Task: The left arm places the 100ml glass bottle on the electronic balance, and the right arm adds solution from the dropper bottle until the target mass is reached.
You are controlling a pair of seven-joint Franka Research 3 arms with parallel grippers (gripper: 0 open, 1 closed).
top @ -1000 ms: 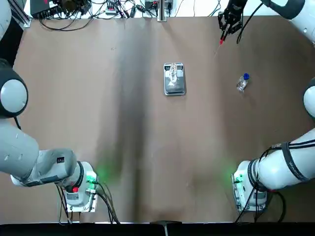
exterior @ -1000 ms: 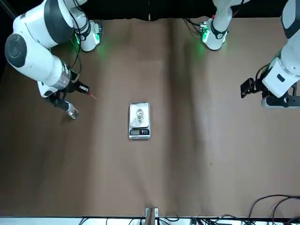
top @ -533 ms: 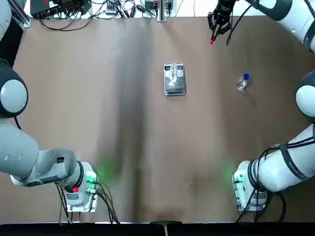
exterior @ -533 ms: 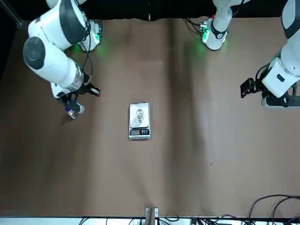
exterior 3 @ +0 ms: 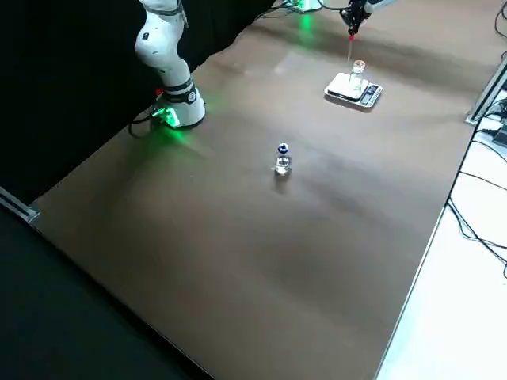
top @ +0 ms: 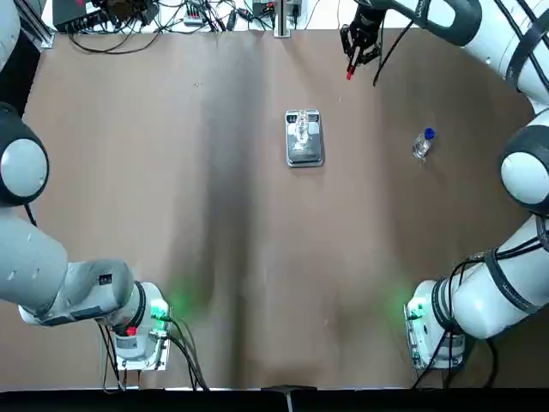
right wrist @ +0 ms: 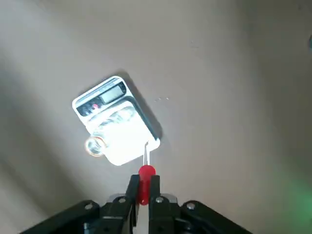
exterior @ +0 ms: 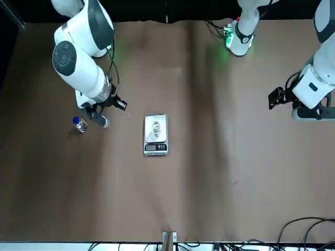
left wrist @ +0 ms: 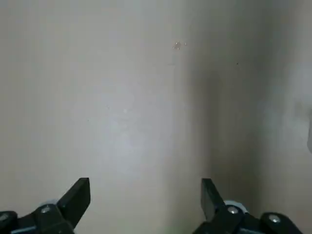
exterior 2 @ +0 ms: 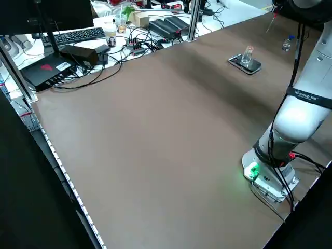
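The electronic balance (top: 304, 139) lies at mid-table toward the far side, and the clear 100ml glass bottle (top: 302, 129) stands upright on its steel plate (right wrist: 124, 139). My right gripper (top: 357, 45) hovers beyond and to the right of the balance, shut on a red-topped dropper (right wrist: 146, 173) whose glass tip points down beside the plate's edge. The dropper bottle (top: 422, 143), showing only its blue collar, stands alone on the table to the right (exterior: 79, 124). My left gripper (left wrist: 144, 187) is open over bare table, parked at the left side (exterior: 278, 97).
Cables, a keyboard and boxes crowd the far table edge (exterior 2: 129, 39), where a metal post (top: 281, 17) also stands. Both arm bases glow green at the near corners (top: 141, 330) (top: 433, 330). Bare brown tabletop surrounds the balance.
My right gripper has carried the dropper leftward along the far side, from beyond the dropper bottle toward the balance. The left arm, balance and both bottles have stayed put.
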